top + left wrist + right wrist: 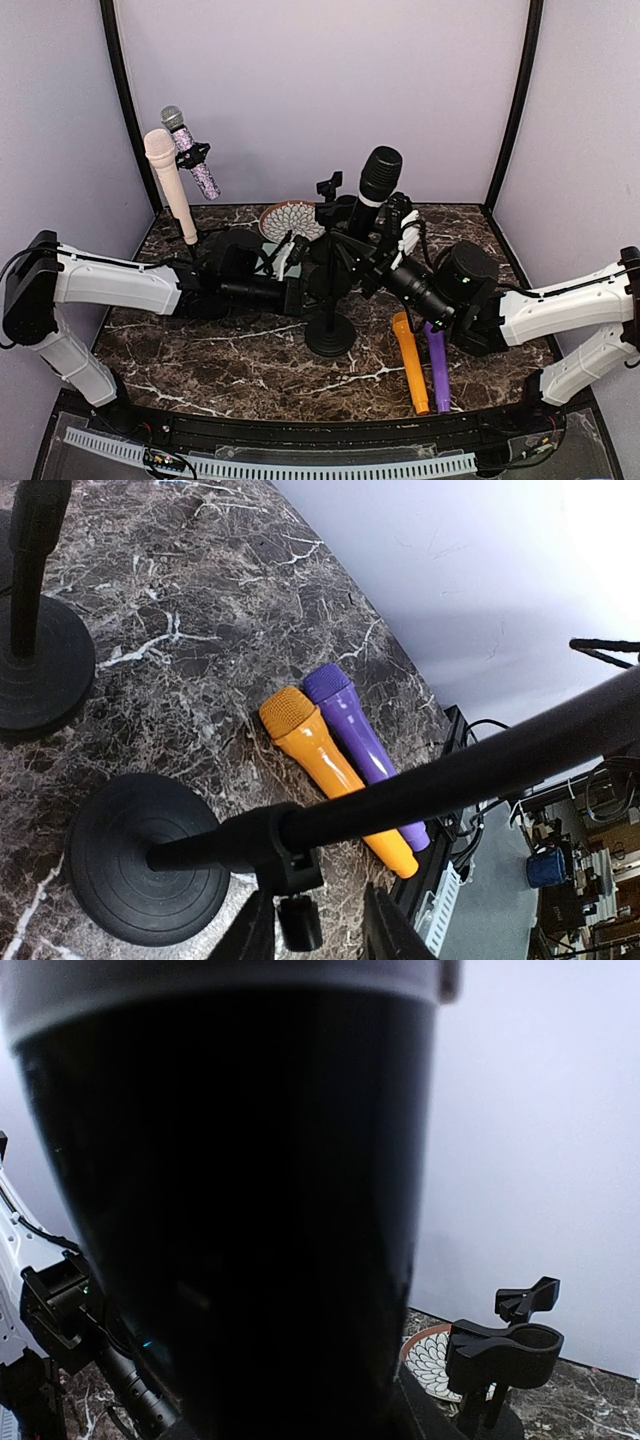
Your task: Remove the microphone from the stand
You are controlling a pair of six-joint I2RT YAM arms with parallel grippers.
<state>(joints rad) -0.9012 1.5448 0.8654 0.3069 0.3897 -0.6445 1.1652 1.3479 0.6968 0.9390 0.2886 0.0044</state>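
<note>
At the bottom right of the top view, a shiny orange microphone (411, 365) and a purple microphone (437, 365) lie side by side on the dark marble bench (200, 350). Just left of them is the round foot of the thin black stand (330, 337), near the middle of the frame.

In the left wrist view, the left fingers (385, 928) are at the bottom edge. There is a small gap between them, and a knob on the stand's pole sits in that gap. I cannot tell if they are squeezing it or only sitting beside it.

Higher up in the top view is the black microphone (376, 185) with a mesh head and a silver ring. It leans, with its head to the upper right and its tail to the lower left. The right fingers (400, 228) are right against its body, so the right arm is the nearer one. In the right wrist view the microphone fills about half of the frame, so I think the right fingers are closed on it. The black ring clip (505, 1352) at the lower right of that view is empty.

At the far upper left of the top view, a pale pink microphone (168, 180) and a sparkly microphone (192, 155) stand up.
</note>
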